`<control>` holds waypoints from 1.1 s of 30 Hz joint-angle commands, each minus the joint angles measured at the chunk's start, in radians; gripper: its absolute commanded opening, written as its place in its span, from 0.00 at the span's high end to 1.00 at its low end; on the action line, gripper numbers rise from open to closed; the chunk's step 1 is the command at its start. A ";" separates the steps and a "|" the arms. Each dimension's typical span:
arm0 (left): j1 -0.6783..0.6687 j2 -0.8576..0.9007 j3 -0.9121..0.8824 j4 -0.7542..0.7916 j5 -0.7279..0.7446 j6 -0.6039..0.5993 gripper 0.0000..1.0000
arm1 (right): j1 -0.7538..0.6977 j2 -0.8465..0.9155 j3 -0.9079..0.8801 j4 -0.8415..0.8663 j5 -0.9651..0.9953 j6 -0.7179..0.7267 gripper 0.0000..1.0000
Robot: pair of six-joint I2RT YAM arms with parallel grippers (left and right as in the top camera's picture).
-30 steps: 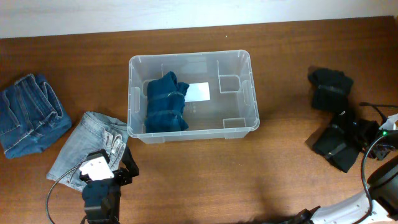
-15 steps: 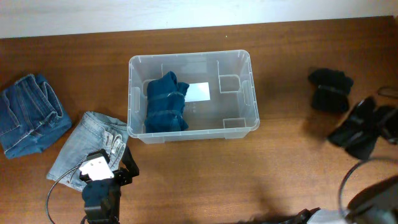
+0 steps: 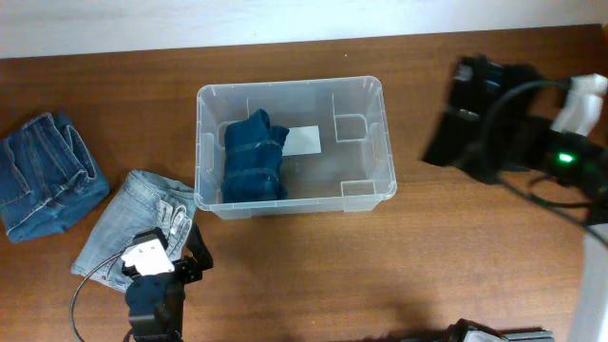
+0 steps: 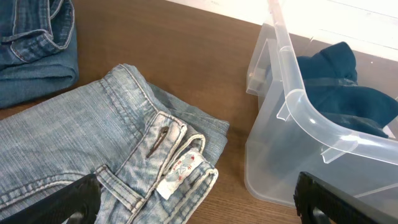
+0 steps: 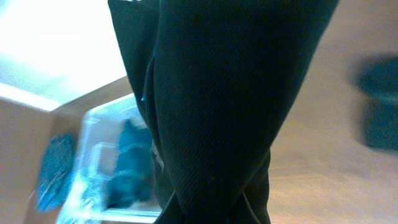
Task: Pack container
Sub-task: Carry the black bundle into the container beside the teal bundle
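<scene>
**A:** Since we read the table from its left edge, what comes first?

**B:** Folded dark jeans lie against that edge, then pale jeans toward the front-left corner. The left gripper hovers low over the pale pair with its fingers spread wide and nothing between them.

**A:** And the container?

**B:** The container stands mid-table, nearer the back edge, with its front-left corner just beside the pale jeans. A teal garment fills its left half. The right half is bare, and the white label shows through the base.

**A:** And the right side?

**B:** The right gripper is up near the right edge. As far as I can judge it is clamped on a black garment that hangs across its wrist view, but the fingers themselves are hidden behind the cloth.

**A:** So the step in hand is carrying that piece in. How should it be done well?

**B:** Travel high enough that the trailing end clears the rim, and aim for the free right half rather than on top of the teal piece. Lower until the cloth rests on the base, and only then open — let go early, and it would likely drape over the wall.
</scene>
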 commanded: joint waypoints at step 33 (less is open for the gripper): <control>0.003 -0.008 -0.014 0.003 0.011 -0.002 0.01 | 0.747 0.656 0.018 0.411 0.235 0.373 0.96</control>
